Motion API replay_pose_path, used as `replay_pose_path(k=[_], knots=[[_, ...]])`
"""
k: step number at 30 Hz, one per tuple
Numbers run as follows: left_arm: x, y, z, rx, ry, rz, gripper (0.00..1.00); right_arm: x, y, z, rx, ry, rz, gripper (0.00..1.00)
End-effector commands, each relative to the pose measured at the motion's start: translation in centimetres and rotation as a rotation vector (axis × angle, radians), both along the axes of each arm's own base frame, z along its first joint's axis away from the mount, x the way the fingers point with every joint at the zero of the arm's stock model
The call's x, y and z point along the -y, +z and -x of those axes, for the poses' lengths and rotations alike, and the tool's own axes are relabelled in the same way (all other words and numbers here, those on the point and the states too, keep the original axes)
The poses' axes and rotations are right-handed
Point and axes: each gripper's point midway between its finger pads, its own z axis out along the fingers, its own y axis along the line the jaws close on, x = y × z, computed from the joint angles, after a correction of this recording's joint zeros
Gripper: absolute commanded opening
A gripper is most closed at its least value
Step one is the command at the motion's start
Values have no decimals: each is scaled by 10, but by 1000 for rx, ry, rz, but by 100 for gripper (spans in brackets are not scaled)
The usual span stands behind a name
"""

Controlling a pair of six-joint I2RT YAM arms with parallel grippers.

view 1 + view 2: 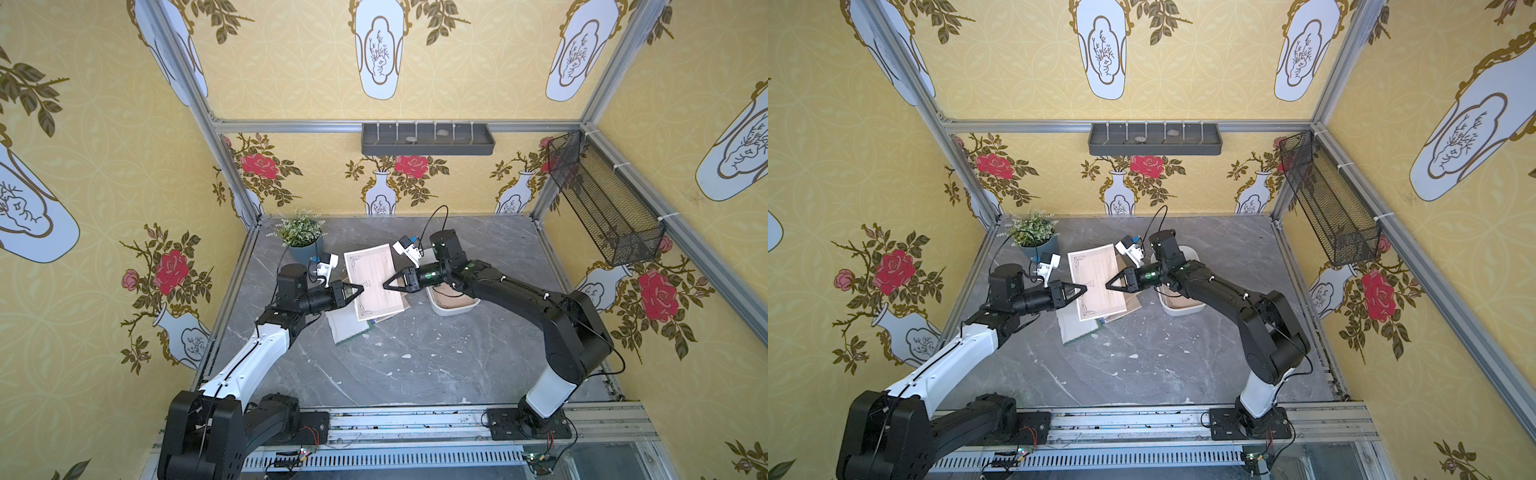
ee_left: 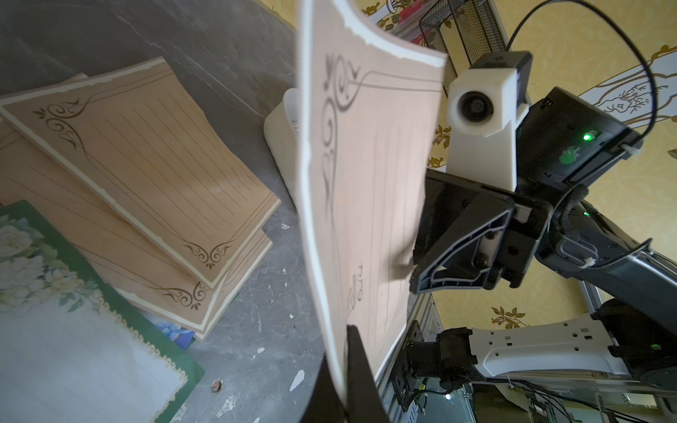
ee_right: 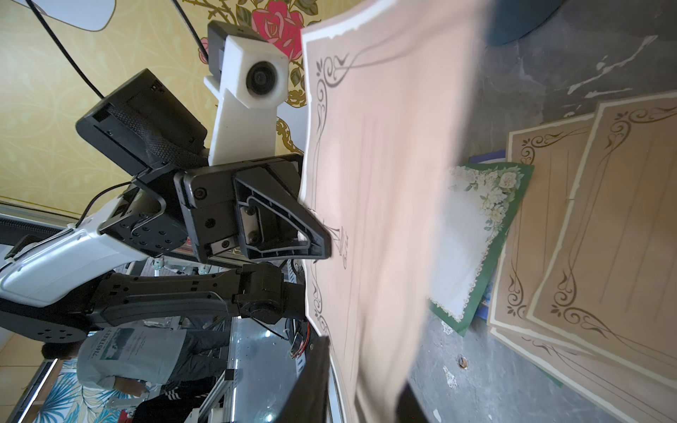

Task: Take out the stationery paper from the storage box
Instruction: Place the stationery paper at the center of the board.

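One tan sheet of stationery paper (image 1: 374, 276) with dark corner flourishes hangs in the air between both arms. My left gripper (image 1: 363, 287) is shut on its left edge, and in the left wrist view the sheet (image 2: 366, 183) runs between the closed jaws. My right gripper (image 1: 384, 286) is closing on the sheet's right side. In the right wrist view the sheet (image 3: 384, 183) is blurred. The white storage box (image 1: 455, 308) lies under the right arm, with something tan inside. More tan sheets (image 2: 146, 164) and a green floral sheet (image 2: 73, 329) are piled on the table below.
A potted plant (image 1: 301, 235) stands at the back left of the marble table (image 1: 415, 374). A grey compartment tray (image 1: 428, 139) hangs on the back wall and a black mesh basket (image 1: 602, 199) on the right wall. Small white scraps (image 1: 405, 356) dot the table.
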Motion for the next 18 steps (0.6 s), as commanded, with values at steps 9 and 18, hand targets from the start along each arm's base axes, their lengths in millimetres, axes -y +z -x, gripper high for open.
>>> replay_pose_path(k=[9, 18], knots=[[-1, -2, -3, 9, 5, -18, 0, -2, -22, -1, -6, -9, 98, 0], [-18, -22, -13, -42, 112, -127, 0, 18, -41, -26, 63, -168, 260, 62]])
